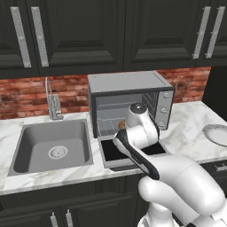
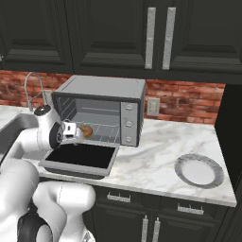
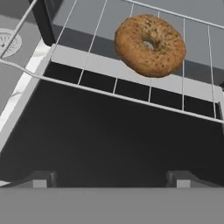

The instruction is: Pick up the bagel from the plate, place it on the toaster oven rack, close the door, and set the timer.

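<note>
The golden-brown bagel (image 3: 150,45) lies on the toaster oven rack (image 3: 131,99), near its front edge, with nothing gripping it. My gripper (image 3: 111,177) hangs open just in front of the bagel (image 2: 86,130), above the door (image 3: 109,140). That door (image 2: 80,156) is folded down flat, its dark glass facing up. From the left, my hand covers the right part of the oven mouth and only a sliver of the bagel (image 1: 121,124) peeks out. The pale plate (image 2: 199,171) sits bare on the counter to the right of the oven.
The grey toaster oven (image 2: 104,87) stands against the brick wall, knobs on its right panel (image 2: 127,124). A sink (image 1: 51,146) with a faucet (image 1: 53,104) lies to its left. Black cabinets hang overhead. Marble counter runs between the oven and the plate (image 1: 217,134).
</note>
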Motion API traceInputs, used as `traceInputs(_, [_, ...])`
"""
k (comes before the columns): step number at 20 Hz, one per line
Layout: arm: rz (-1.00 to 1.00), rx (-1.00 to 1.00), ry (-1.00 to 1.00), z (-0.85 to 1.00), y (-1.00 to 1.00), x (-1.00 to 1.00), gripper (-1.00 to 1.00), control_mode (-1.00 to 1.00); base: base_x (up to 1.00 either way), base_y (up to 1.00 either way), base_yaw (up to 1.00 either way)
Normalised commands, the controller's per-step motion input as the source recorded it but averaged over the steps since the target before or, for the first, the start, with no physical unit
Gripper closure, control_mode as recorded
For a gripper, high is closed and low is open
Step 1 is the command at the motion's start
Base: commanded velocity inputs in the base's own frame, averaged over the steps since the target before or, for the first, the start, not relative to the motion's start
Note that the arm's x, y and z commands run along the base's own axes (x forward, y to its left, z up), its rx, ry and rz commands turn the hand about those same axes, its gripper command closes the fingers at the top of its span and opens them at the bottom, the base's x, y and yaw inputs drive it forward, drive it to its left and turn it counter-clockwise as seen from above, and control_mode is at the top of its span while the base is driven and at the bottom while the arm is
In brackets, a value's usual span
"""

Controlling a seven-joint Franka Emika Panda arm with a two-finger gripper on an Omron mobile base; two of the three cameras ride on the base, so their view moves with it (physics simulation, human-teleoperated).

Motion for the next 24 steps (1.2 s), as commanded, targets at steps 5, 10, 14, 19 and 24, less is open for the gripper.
traceInputs(5, [-0.01, 0.03, 0.00, -0.28, 0.00, 0.09, -1.00, -1.00, 0.00, 0.00, 0.00])
traceInputs(10, [0.00, 0.04, 0.00, -0.20, 0.00, 0.36, -1.00, -1.00, 0.00, 0.00, 0.00])
traceInputs(14, [0.00, 0.02, 0.02, -0.21, 0.04, 0.57, -1.00, -1.00, 0.00, 0.00, 0.00])
traceInputs(19, [0.00, 0.00, 0.01, -0.10, 0.10, 0.56, -1.00, -1.00, 0.00, 0.00, 0.00])
traceInputs(24, [-0.01, 0.00, 0.00, -0.02, 0.14, 0.58, -1.00, -1.00, 0.00, 0.00, 0.00])
